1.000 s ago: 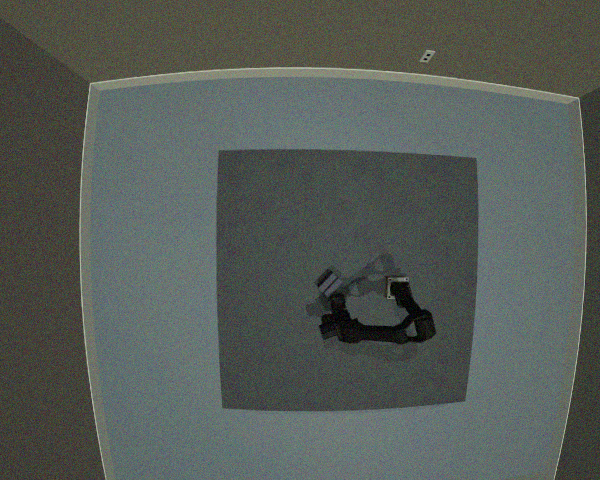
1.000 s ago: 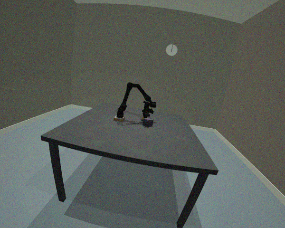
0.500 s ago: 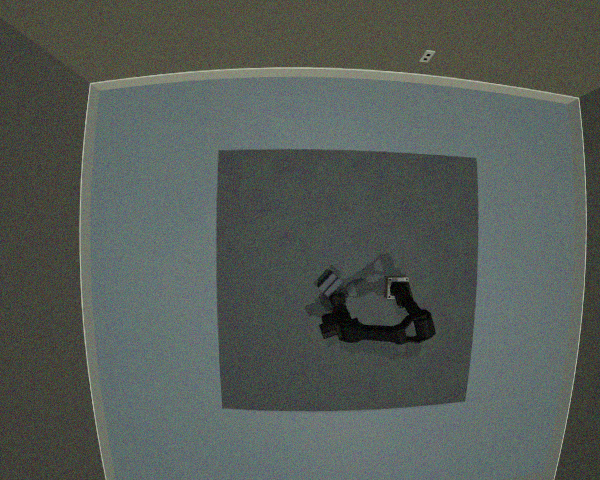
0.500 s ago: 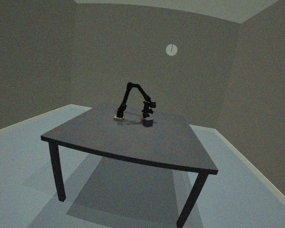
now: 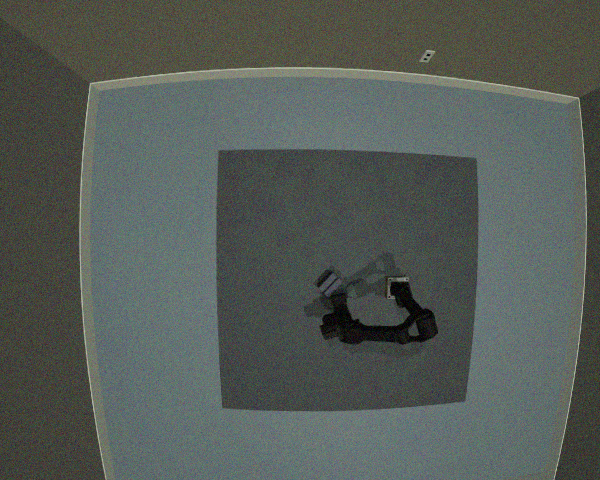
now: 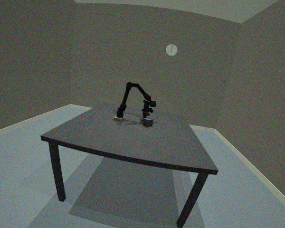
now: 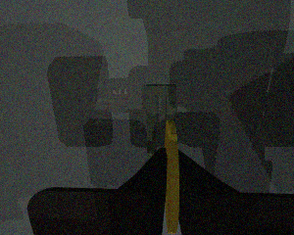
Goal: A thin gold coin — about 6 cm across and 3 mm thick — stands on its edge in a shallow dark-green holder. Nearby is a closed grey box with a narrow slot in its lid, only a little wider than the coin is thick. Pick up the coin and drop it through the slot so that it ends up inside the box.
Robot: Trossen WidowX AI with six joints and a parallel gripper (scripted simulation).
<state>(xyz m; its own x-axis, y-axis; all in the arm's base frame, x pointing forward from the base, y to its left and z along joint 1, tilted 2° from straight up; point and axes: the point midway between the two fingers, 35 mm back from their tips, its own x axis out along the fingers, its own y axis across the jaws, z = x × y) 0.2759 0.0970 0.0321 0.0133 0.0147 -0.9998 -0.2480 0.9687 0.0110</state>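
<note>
We see black parallel-jaw gripper (image 7: 171, 162) clamped on thin gold coin (image 7: 171, 191), coin edge-on between jaws, running past fingertips. Dark-green holder (image 7: 159, 110) just ahead of jaws. Closed grey box visible close by gripper. Our risks: coin pivoting in grip, missing narrow slot.
</note>
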